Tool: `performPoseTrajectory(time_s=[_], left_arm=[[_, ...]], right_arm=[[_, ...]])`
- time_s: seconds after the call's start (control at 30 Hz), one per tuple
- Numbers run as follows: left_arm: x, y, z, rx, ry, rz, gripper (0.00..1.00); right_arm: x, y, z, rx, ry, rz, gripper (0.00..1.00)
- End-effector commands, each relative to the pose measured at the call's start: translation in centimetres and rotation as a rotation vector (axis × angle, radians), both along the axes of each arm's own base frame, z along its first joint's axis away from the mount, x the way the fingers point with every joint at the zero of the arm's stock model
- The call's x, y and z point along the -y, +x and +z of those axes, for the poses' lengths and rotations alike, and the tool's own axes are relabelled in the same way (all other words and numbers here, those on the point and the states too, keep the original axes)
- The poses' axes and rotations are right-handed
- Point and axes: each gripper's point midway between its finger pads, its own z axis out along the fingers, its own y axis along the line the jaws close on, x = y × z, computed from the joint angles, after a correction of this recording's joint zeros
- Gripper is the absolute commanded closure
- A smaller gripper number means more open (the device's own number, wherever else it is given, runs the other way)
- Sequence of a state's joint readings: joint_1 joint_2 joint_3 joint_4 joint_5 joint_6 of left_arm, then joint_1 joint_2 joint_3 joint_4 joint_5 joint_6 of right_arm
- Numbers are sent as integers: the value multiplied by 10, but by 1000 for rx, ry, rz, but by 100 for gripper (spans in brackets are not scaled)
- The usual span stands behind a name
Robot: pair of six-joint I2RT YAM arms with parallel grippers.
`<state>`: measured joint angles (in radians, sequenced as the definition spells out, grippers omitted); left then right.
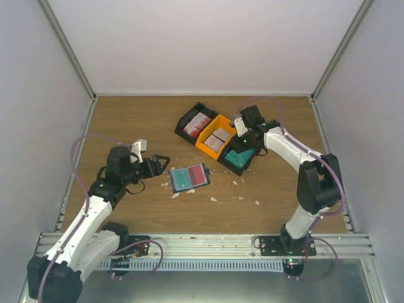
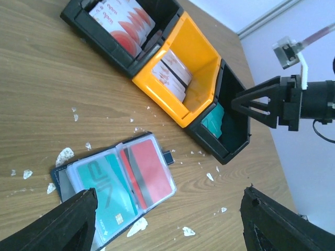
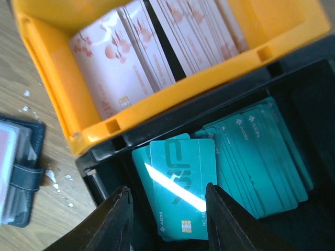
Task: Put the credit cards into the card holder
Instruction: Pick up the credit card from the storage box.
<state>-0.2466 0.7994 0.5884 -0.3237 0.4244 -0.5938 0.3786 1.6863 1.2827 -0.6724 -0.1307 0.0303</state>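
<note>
**Left arm.** It runs from its base at the near left toward the far side. The wrist is turned right, with the left hand (image 1: 167, 165) raised over the tabletop (image 1: 126, 120). The fingers are spread wide and grip nothing.

**Right arm.** The elbow is raised at the right and the forearm stretches far and left. The right hand (image 3: 167, 191) points down into the right black bin (image 2: 209, 145). Its fingers are apart and empty, poised over the teal cards (image 3: 251, 151) fanned inside. Whether they touch the cards cannot be told.

**Card holder** (image 3: 29, 178). It lies open and flat on the tabletop, just right of the left hand's fingertips and apart from them. In the left wrist view it sits between and beyond the two fingers. It is near and left of the bins. A teal card (image 2: 102, 183) sits in its left half and a red card (image 2: 152, 167) in its right.

**Bins.** Three stand touching in a diagonal row, from far left to near right.
- Left black bin (image 2: 97, 44): holds red-and-white cards (image 2: 123, 23).
- Orange bin (image 2: 157, 97): holds pale printed cards (image 3: 110, 78), lying face up.
- Right black bin: as above.

**Scraps** (image 2: 64, 155). White bits are scattered on the tabletop around the holder.
</note>
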Motion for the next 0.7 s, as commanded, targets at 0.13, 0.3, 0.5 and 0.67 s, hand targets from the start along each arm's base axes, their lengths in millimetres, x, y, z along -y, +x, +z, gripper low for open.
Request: performPoseTrajectory(time_s=[0.13,0.3,0.5,0.67], left_arm=[[21,17,4,64,-121,-63,25],[23,28,-1,71,-121,-62,25],[27,38,-18,21,-93,-72,25],[28,41,-25,3,-93,-75,25]], right_arm=[[4,-1,-44,-147,-48,14,60],[10,1,-64,-179,-94,2,54],[13,3,-79,-201,-139,15,52],[16,1,-93,-233,-165,16,51]])
